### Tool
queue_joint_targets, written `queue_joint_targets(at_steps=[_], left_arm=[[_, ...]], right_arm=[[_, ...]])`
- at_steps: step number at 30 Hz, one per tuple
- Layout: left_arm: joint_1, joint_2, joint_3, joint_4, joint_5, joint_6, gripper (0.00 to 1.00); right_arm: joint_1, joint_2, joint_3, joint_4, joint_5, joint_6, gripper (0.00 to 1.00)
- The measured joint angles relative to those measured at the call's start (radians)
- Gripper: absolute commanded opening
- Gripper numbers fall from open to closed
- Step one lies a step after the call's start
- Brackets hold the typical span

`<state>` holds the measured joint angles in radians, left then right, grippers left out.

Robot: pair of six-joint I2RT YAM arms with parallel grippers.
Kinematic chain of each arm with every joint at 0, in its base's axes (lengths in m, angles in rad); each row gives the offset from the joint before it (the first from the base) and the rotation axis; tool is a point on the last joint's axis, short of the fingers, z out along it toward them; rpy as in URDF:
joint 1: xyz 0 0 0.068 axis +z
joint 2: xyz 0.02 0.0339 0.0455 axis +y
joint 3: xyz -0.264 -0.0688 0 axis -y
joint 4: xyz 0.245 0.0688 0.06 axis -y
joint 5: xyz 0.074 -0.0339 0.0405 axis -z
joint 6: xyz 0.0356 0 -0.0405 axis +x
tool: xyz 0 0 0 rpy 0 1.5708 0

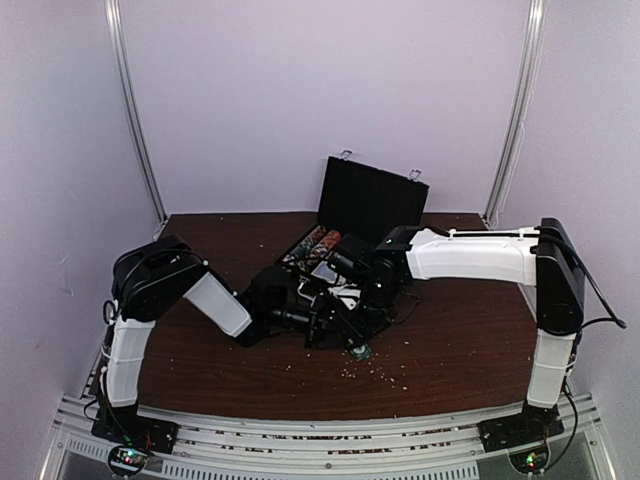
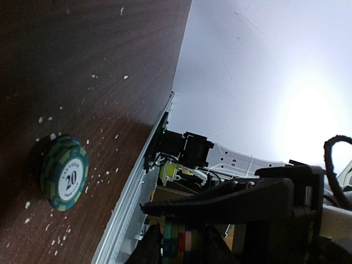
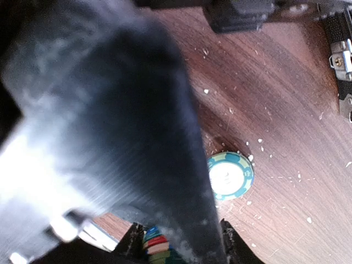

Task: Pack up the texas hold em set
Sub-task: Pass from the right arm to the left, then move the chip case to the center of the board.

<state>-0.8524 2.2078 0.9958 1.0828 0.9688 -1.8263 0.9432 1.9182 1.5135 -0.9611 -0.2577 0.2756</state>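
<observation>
Over at the left gripper (image 2: pixel 180 254), a stack (image 2: pixel 177 239) of mixed chips is seen between the fingers, though a firm clamp cannot be told. A small stack of green chips, the top one marked 20, lies loose on the table (image 1: pixel 460 340), near both wrists. At the right gripper (image 3: pixel 180 246), the stack looks grasped. The case (image 1: pixel 372 195) stands open behind. Chip packing is judged in hand. Next, the stack must be lowered into a free slot and the loose chips collected.

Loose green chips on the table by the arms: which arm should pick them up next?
Right, probably. From above, the green chips lie just in front of both grippers, about equally near to each. Both wrist views show coloured chips at the gripper, so either may have to release those first.
</observation>
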Motion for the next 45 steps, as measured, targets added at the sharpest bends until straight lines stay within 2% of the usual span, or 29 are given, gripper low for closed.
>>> queue_joint_targets(at_steps=[9,14,16,20,23,30,35,38,45], left_arm=[[0.0,0.01,-0.003,0.052,0.022,-0.009,0.01],[0.0,0.01,-0.007,0.06,0.023,-0.011,0.0],[0.0,0.01,-0.008,0.061,0.023,-0.011,0.0],[0.0,0.01,-0.008,0.06,0.022,-0.008,0.0],[-0.002,0.009,-0.01,0.055,0.019,0.0,0.0],[-0.017,0.004,-0.023,0.039,0.031,0.009,0.0],[-0.004,-0.038,-0.023,-0.048,0.029,0.066,0.0],[0.024,-0.093,-0.021,-0.169,0.019,0.146,0.0],[0.109,-0.217,0.083,-0.542,-0.069,0.418,0.0]], right_arm=[[0.002,0.0,0.02,-0.027,-0.007,0.0,0.07],[0.003,0.0,0.021,-0.029,-0.007,0.0,0.1],[0.003,0.0,0.021,-0.029,-0.007,0.0,0.22],[0.003,0.0,0.021,-0.028,-0.006,-0.008,0.56],[0.003,-0.011,0.01,-0.01,0.005,-0.018,0.67],[0.003,-0.114,-0.052,0.03,0.011,-0.087,0.73],[-0.008,-0.196,-0.067,0.039,-0.002,-0.087,0.76],[-0.042,-0.259,-0.084,0.063,-0.019,-0.061,0.77],[-0.228,-0.41,-0.239,0.221,-0.037,0.112,0.75]])
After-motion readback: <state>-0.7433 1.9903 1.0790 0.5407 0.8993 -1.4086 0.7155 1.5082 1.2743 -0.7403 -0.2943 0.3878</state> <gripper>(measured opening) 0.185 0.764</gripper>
